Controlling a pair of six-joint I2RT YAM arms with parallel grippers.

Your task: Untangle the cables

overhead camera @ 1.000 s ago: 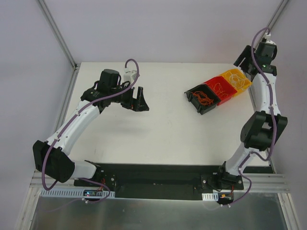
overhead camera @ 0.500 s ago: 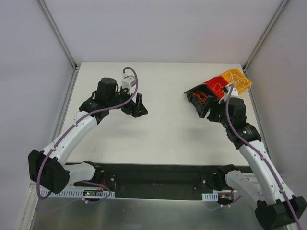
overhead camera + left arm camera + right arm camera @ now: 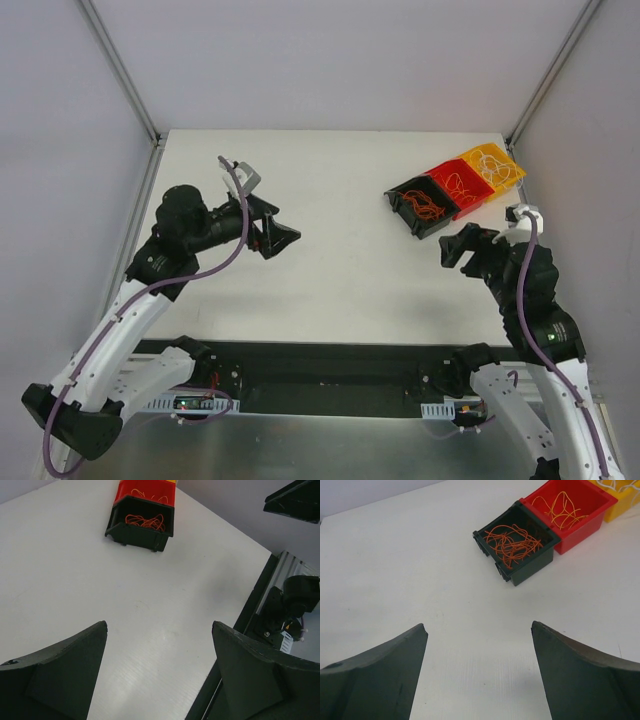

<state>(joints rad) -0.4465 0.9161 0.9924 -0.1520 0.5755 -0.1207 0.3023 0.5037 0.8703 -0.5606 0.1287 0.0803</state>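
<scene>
The cables lie sorted in three bins at the back right. Orange wires (image 3: 428, 207) fill the black bin (image 3: 402, 208). Orange-yellowish wires (image 3: 457, 184) lie in the red bin (image 3: 470, 203). Whitish wires (image 3: 492, 164) lie in the yellow bin (image 3: 510, 180). The right wrist view shows the orange wires (image 3: 512, 541), the black bin (image 3: 530, 567) and the red bin (image 3: 575, 532). My left gripper (image 3: 285, 238) is open and empty above the table's left middle, as the left wrist view (image 3: 160, 625) shows. My right gripper (image 3: 460, 248) is open and empty just in front of the bins, as its wrist view (image 3: 478, 625) shows.
The white table (image 3: 340, 270) ends at a black base rail (image 3: 320, 360) along the near edge. Metal frame posts (image 3: 120, 75) stand at the back corners. The left wrist view shows the black bin (image 3: 140, 534) far ahead and the right arm's base (image 3: 295, 595).
My right arm has swung from behind the bins down to the near right, its gripper now in front of them. My left arm has risen a little and turned. Both grippers stay open.
</scene>
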